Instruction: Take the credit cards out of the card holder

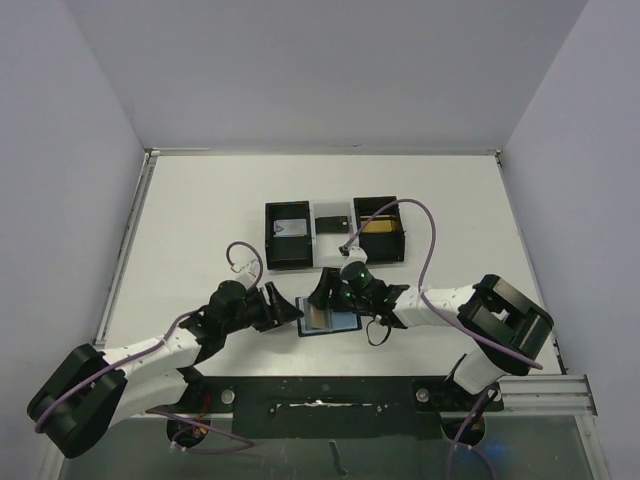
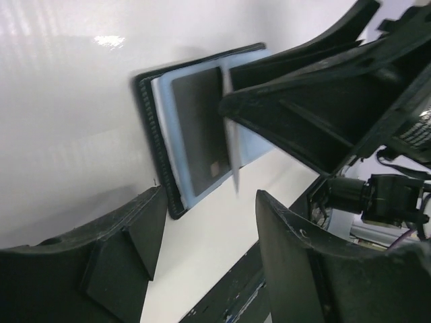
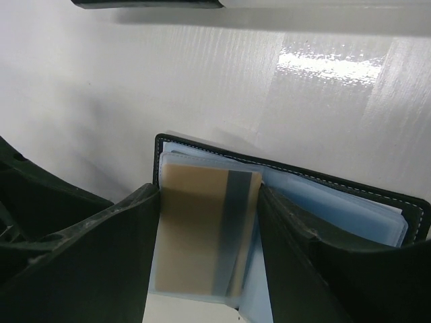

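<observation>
Squeezing the gold-tan card point(image 3: 202, 235) by its long edges over the card holder point(image 3: 337, 202), the right gripper point(image 3: 209, 194) seems clenched on it. Thin, stiff, slick: an edge grip suits. The left gripper point(image 2: 210, 202) gapes empty.

Right pincer point(image 1: 325, 297) over card holder point(image 1: 345, 322), black boxes point(image 1: 270, 236) behind, tabletop point(image 1: 200, 220) open leftward.

The card holder point(image 1: 328, 318) lies spread open on the table point(image 1: 200, 220), near the front edge and about midway across. The left gripper point(image 1: 289, 311) sits just left of the holder. The right gripper point(image 1: 323, 296) sits over its rear-left part, one finger on each side of a credit card point(image 3: 202, 229) that rests on the holder's pocket. Behind the holder, well apart from it, stand a left box point(image 1: 288, 236) and a right box point(image 1: 380, 229), with a small flat rectangle point(image 1: 331, 223) in a white box between them.
</observation>
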`<control>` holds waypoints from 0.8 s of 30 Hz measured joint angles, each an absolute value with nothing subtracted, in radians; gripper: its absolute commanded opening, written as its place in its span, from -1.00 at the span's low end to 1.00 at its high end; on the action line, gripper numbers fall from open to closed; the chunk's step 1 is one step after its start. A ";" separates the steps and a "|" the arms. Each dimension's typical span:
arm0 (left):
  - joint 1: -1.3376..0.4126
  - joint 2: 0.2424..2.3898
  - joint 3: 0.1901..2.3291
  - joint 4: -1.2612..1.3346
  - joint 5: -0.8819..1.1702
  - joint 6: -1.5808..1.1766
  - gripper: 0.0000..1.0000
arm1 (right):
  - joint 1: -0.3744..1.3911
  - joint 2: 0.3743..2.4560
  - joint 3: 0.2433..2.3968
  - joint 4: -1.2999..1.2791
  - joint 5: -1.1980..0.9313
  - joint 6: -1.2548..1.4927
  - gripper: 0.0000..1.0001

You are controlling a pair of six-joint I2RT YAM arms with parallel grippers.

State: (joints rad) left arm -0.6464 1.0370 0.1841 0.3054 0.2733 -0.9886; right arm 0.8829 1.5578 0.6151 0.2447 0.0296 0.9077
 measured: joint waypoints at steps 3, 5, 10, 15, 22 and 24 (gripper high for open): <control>-0.680 1.054 0.184 0.378 0.241 -1.010 0.04 | 0.882 1.558 0.593 0.289 0.020 0.926 0.06; -0.689 1.075 0.184 0.428 0.233 -1.015 0.04 | 0.880 1.558 0.584 0.308 0.015 0.932 0.07; -0.710 1.176 0.196 0.505 0.231 -1.011 -0.07 | 0.876 1.557 0.582 0.313 0.004 0.933 0.07; -0.730 1.309 0.211 0.598 0.247 -1.014 -0.18 | 0.871 1.557 0.582 0.315 -0.008 0.933 0.08; -0.764 1.409 0.287 0.625 0.297 -0.992 -0.35 | 0.865 1.552 0.582 0.306 -0.039 0.932 0.15; -0.766 1.410 0.289 0.626 0.307 -0.986 -0.35 | 0.864 1.541 0.582 0.289 -0.040 0.928 0.23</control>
